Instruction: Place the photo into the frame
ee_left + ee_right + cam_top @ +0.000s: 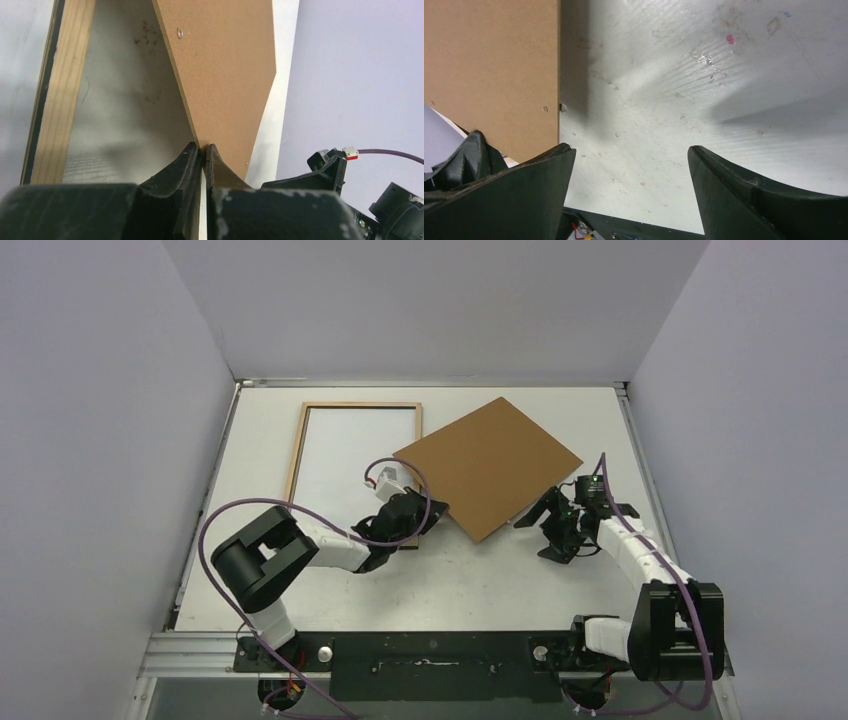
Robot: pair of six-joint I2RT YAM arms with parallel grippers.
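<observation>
- Pinching the near-left edge of the brown backing board [490, 465], the left fingers [194, 161] are standing closed on it. In the left wrist view the board's thin edge is sitting caught between their tips.
- The right fingers [543, 532] are gaping wide at the right centre of the top view, just beside the board's lower right edge, and are holding nothing. In the right wrist view only the bare white table [704, 90] is showing between them.
- The frame [296, 455] is lying flat at the upper centre-left of the top view, its light wood back facing up.
- The board is sitting turned at an angle to the frame. Its left corner is reaching over the frame's right rim, and the rest is stretching towards the right centre of the picture.
- In the left wrist view the wood rim is running up the left side. The board is slanting over the table outside the rim, and a soft shadow is lying on that surface.
- A small metal stud [180, 33] is showing near the board's left edge in that view.
- In the right wrist view the board is filling the upper left, and a dark shadow is lying on the table along its edge.
- The pale surface inside the rim is showing no print, so I cannot tell whether it is the photo, glass or the table.
</observation>
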